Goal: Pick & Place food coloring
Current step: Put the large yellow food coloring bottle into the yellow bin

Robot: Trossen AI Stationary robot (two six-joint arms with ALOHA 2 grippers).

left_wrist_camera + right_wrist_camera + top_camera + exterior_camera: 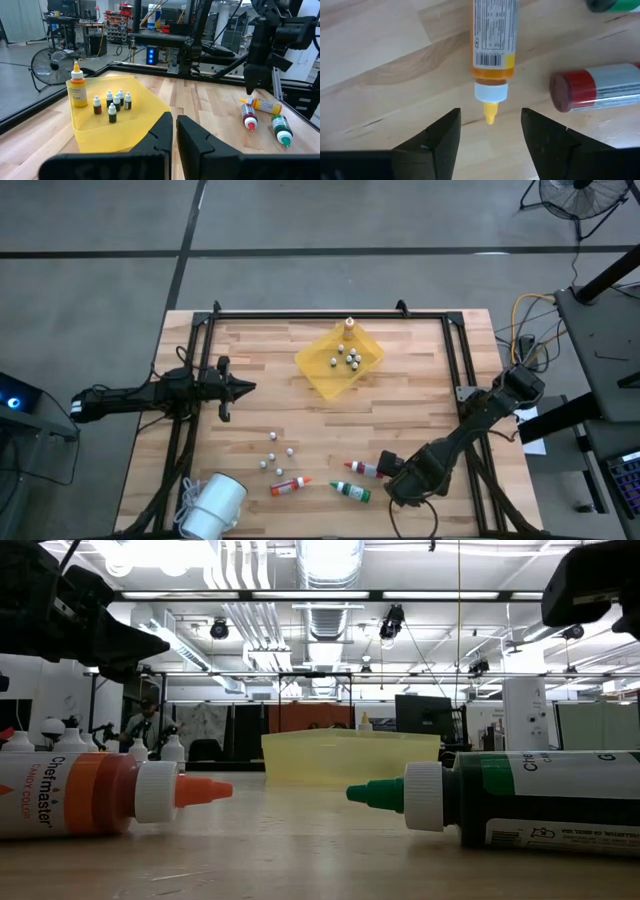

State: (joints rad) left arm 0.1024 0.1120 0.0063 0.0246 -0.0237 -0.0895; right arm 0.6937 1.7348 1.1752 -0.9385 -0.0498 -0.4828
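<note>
Several food coloring bottles lie on their sides at the table's near right. A yellow-capped one [492, 45] lies under my right gripper [490, 131], which points down, open, its fingers on either side of the cap's tip without touching. Beside it lie a red bottle [595, 90], a green bottle [352, 491] and an orange-capped bottle [290, 486]. Another yellow bottle [76, 90] stands upright in the yellow tray [318, 380]. My left gripper [240, 388] waits shut at the table's left, pointing level.
The tray [125, 127] at the far middle also holds several small dark bottles with white caps [114, 104]. Small white-capped bottles [275, 452] are scattered near the front middle. A white roll [215, 505] lies at the front left edge. A black frame [330, 313] borders the table.
</note>
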